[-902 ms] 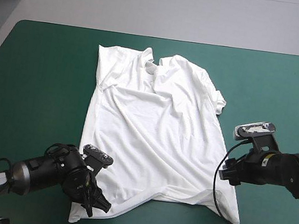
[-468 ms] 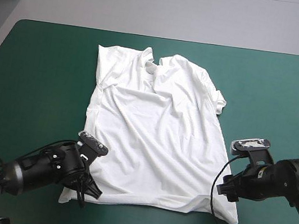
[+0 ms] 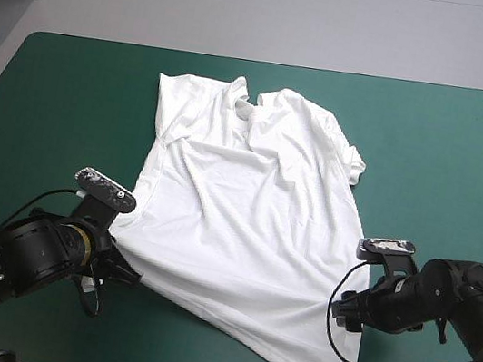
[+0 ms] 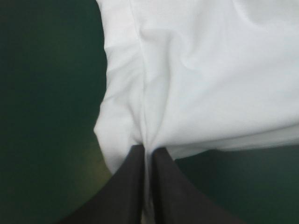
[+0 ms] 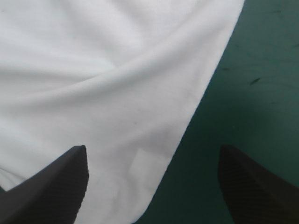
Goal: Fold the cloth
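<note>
The white T-shirt (image 3: 246,209) lies spread on the teal-green cover, collar toward the far edge, its hem slanting down to a point near the front right. My left gripper (image 3: 122,265) sits at the hem's left corner. In the left wrist view its gripper (image 4: 147,158) is shut on the T-shirt (image 4: 210,70), a fold of cloth pinched between the black fingers. My right gripper (image 3: 345,312) is at the shirt's right edge near the hem. The right wrist view shows this gripper (image 5: 153,151) open, with the edge of the T-shirt (image 5: 93,70) running between the fingers.
Bare teal-green cover (image 3: 60,106) stretches left of the shirt, and more of the cover (image 3: 464,170) to its right. The table's near edge runs close behind both arms. The shirt's collar lies a short way from the far edge.
My left gripper has pulled the hem's left corner leftward and away from the near edge, so the hem now slants. My right gripper has shifted nearer the table's front, closer to the shirt's edge.
</note>
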Controlling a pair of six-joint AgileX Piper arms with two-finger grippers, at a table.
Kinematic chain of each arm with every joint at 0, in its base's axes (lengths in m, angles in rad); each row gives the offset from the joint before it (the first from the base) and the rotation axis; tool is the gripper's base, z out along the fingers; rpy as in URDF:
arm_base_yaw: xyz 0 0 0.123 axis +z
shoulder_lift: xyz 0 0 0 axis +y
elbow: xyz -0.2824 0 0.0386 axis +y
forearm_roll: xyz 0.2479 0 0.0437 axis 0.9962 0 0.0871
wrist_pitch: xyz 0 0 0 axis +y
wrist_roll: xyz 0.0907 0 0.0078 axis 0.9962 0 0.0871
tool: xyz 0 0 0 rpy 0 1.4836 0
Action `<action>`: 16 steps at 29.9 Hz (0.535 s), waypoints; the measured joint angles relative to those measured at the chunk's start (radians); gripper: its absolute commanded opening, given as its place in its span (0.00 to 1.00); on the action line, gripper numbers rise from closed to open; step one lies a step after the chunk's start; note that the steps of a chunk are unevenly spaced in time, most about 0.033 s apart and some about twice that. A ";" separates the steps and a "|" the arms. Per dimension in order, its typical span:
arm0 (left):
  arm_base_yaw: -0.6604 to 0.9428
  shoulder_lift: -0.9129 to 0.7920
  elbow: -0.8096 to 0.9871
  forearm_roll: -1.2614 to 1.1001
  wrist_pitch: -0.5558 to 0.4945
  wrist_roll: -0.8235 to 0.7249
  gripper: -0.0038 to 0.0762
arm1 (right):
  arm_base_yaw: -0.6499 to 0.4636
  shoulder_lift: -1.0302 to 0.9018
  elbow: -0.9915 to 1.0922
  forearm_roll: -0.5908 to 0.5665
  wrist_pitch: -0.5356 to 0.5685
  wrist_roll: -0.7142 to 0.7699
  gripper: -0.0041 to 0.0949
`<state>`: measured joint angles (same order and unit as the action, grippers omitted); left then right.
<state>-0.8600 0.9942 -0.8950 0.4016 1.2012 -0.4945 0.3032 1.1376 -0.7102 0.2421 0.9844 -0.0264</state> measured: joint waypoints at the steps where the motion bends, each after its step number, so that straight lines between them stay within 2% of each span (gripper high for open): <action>1: 0.000 0.000 0.000 0.000 0.010 -0.001 0.07 | 0.000 0.010 0.013 0.011 -0.010 0.000 0.76; 4: 0.000 0.000 0.000 0.000 0.014 -0.004 0.07 | 0.000 0.037 0.062 0.057 -0.039 0.000 0.73; 7: 0.000 0.000 0.000 0.000 0.010 -0.007 0.07 | -0.001 0.045 0.114 0.097 -0.069 -0.017 0.63; 11: 0.000 0.000 0.000 0.000 0.003 -0.007 0.07 | -0.005 0.027 0.159 0.173 -0.117 -0.091 0.44; 16: 0.000 0.000 0.000 0.001 -0.002 -0.007 0.07 | -0.009 0.027 0.217 0.379 -0.185 -0.245 0.16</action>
<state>-0.8600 0.9942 -0.8950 0.4025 1.1992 -0.5018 0.2946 1.1642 -0.4932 0.6210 0.7995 -0.2718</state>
